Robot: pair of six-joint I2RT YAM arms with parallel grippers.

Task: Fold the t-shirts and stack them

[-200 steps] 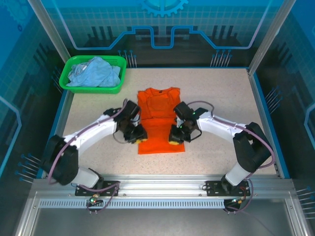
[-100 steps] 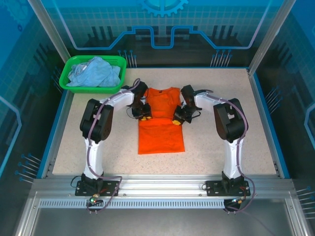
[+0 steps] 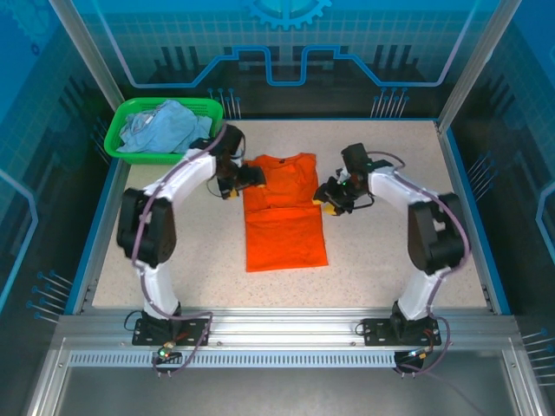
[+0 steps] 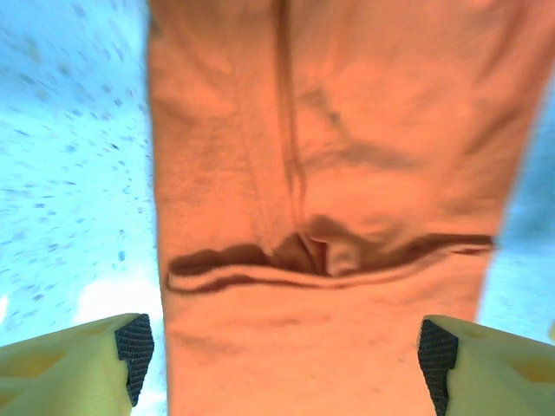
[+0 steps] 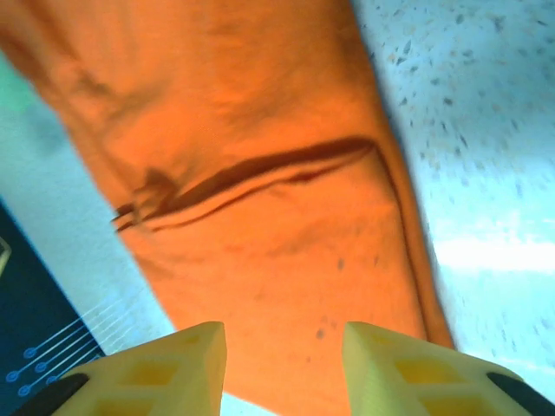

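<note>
one orange t-shirt (image 3: 284, 217) lengthwise, neck (image 3: 279, 159) away

Speckled table (image 3: 381, 251) bears orange t-shirt (image 3: 284, 221) and green basket (image 3: 156, 158).

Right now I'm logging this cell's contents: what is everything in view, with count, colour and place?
orange shirt: one, orange, flat at table centre, near part folded over
blue shirt: one, pale blue, crumpled in the basket
basket: one, green, far left corner
table: one, speckled beige, under everything
left gripper: one, yellow fingers, open, at the orange shirt's far left edge
right gripper: one, yellow fingers, open, at the orange shirt's right edge
</note>
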